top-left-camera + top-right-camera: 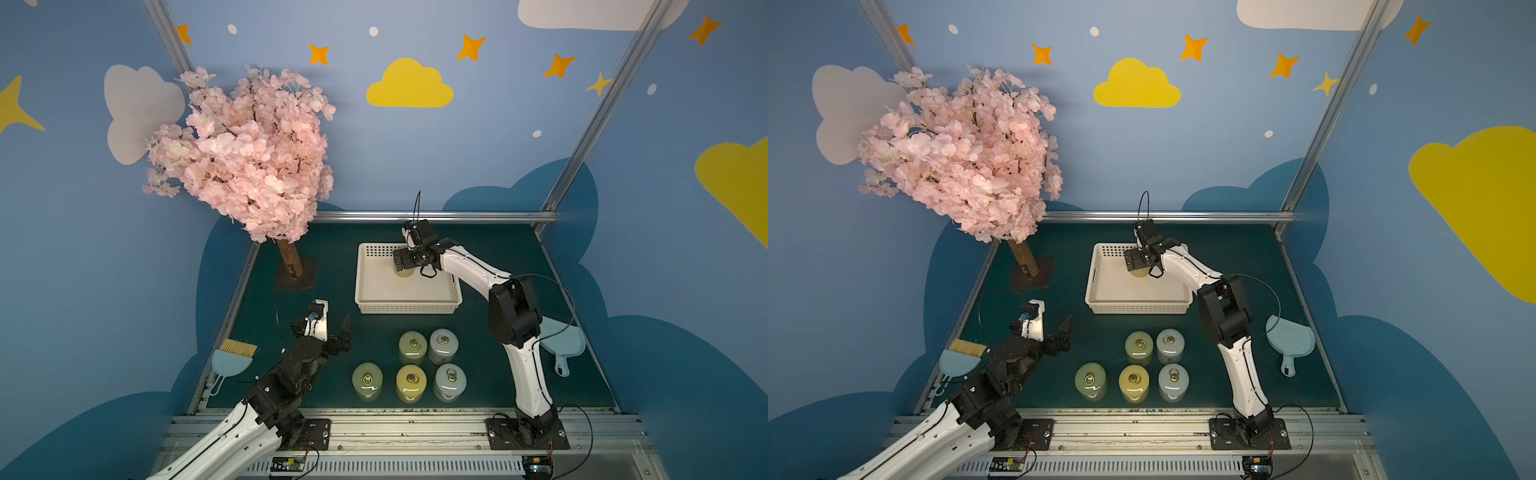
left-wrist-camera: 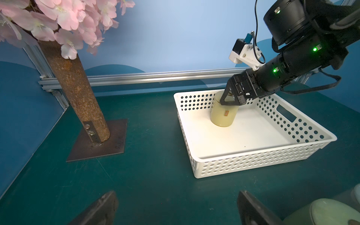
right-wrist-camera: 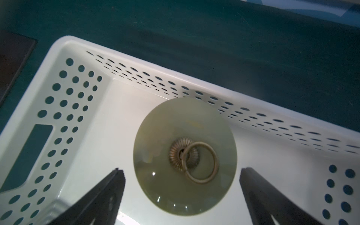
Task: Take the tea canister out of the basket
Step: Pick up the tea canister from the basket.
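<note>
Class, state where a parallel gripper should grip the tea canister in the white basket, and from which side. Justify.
Grip the tea canister across its round side wall near the top, coming straight down: it stands upright close to the basket wall, which likely hampers a sideways approach.

Six canisters (image 1: 412, 347) (image 1: 443, 345) (image 1: 367, 380) (image 1: 411, 382) (image 1: 449, 381) (image 2: 223, 116), one basket (image 1: 405, 308), probably one dustpan (image 1: 567, 340)
</note>
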Action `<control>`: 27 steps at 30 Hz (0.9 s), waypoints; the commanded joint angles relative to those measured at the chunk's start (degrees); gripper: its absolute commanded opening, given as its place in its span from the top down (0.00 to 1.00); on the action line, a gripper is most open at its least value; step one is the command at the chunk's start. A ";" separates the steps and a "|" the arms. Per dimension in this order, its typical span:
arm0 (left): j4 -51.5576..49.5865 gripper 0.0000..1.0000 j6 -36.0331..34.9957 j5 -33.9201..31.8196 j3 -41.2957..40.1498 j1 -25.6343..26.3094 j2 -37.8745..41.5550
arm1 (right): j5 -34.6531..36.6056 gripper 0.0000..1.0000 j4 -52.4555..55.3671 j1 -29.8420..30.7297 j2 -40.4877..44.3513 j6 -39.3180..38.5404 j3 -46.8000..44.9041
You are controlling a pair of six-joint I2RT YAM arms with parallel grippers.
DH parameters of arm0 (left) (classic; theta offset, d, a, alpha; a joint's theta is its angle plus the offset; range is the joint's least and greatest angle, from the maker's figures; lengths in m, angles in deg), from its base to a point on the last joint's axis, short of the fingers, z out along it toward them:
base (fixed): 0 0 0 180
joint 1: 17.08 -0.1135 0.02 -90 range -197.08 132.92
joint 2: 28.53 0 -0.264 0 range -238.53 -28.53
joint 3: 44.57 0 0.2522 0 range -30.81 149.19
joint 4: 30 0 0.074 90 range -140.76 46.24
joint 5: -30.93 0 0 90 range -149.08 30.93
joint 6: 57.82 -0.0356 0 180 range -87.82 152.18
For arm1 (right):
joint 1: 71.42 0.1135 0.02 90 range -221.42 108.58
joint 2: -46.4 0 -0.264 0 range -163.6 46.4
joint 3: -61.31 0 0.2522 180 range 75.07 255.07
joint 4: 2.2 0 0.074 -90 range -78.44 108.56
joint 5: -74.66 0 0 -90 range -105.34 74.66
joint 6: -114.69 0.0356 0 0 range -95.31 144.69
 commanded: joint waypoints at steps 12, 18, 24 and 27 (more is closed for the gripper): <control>1.52 0.00 -0.85 -0.85 -0.57 -0.23 0.13 | 0.31 0.02 1.01 -0.29 -6.44 -1.29 8.03; 1.43 0.00 -0.88 -0.85 -0.62 -0.23 0.23 | 0.37 0.06 1.88 -0.29 -7.48 -1.72 9.13; 1.44 0.00 -0.87 -0.84 -0.59 -0.24 0.33 | 1.40 0.08 2.32 -0.29 -7.51 -2.76 9.16; 1.34 0.00 -0.77 -0.84 -0.55 -0.27 0.42 | 1.73 0.10 2.69 -0.24 -7.93 -3.30 9.51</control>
